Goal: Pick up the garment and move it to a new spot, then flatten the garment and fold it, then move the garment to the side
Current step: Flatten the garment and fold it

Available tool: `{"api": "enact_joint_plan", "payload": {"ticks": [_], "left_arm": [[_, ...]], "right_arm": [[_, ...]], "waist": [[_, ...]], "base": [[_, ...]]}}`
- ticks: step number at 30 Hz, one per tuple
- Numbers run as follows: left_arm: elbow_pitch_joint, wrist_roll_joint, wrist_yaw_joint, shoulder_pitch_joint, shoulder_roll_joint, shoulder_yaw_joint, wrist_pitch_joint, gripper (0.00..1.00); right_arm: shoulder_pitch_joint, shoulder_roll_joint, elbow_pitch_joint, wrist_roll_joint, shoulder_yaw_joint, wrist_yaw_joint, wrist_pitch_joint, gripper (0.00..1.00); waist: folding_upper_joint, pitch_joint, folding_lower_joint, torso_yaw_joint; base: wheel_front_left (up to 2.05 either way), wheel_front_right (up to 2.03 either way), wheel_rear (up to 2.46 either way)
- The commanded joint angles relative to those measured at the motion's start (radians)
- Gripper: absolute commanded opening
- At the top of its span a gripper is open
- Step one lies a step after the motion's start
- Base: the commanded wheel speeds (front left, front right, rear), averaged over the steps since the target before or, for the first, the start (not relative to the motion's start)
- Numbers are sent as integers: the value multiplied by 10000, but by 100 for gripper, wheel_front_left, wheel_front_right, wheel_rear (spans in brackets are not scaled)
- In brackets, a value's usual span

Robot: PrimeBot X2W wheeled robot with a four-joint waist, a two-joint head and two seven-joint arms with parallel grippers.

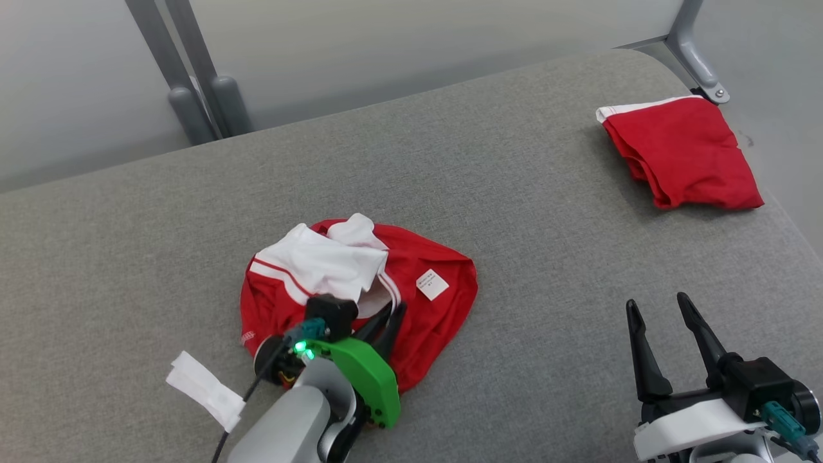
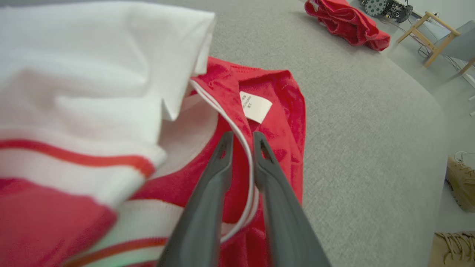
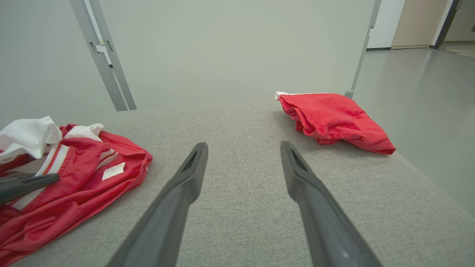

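Observation:
The garment (image 1: 360, 276) is a crumpled red and white piece with a white label, lying at the front middle of the grey fabric surface (image 1: 527, 218). My left gripper (image 1: 391, 316) reaches into its near side. In the left wrist view the left gripper (image 2: 243, 138) has its fingers drawn close, with the white-trimmed red hem of the garment (image 2: 282, 122) pinched between them. My right gripper (image 1: 658, 302) stands open over bare surface at the lower right, well right of the garment (image 3: 81, 174). Nothing lies between the fingers of the right gripper (image 3: 243, 146).
A second red garment (image 1: 681, 154), folded, lies at the far right corner of the surface, near its edge. Grey metal frame legs (image 1: 199, 96) stand behind the surface. A white strip (image 1: 206, 386) lies left of my left arm. Shoes (image 2: 460, 181) sit on the floor.

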Motion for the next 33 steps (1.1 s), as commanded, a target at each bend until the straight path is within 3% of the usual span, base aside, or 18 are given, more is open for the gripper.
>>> {"api": "enact_joint_plan", "payload": {"ticks": [1, 6, 10, 17, 21, 25, 33], "left_arm": [[-303, -292, -51, -227, 63, 146, -108, 0], [-2745, -1289, -65, -208, 927, 670, -15, 0], [-5721, -2127, -35, 88, 2145, 1510, 568, 0], [-10460, -4228, 350, 84, 4377, 3406, 2653, 0], [-11658, -5846, 226, -466, 5154, 4217, 3655, 0], [-12241, -7420, 184, -951, 5588, 4863, 4364, 0], [-13036, -9940, 108, -1431, 5921, 5337, 5364, 0]], "right_arm": [[133, 11, 14, 49, -54, -4, -28, 100], [348, 30, 57, 51, -150, -4, -26, 100], [494, 52, 69, 96, -200, -4, -26, 100], [518, 112, 131, 167, -185, -4, -26, 100], [355, 137, 191, 222, -131, -4, -28, 100], [297, 174, 262, 287, -101, -4, -28, 100], [161, 211, 381, 363, -127, -4, -28, 100]], "waist": [[0, -140, 0, 198], [0, -404, 0, 667], [0, -609, 0, 995], [0, -748, 0, 1424], [0, -710, 0, 1488], [0, -671, 0, 1475], [0, -516, 0, 1293]], "base": [[0, 0, 0], [0, 0, 0], [0, 0, 0], [0, 0, 0], [0, 0, 0], [0, 0, 0], [0, 0, 0]]}}
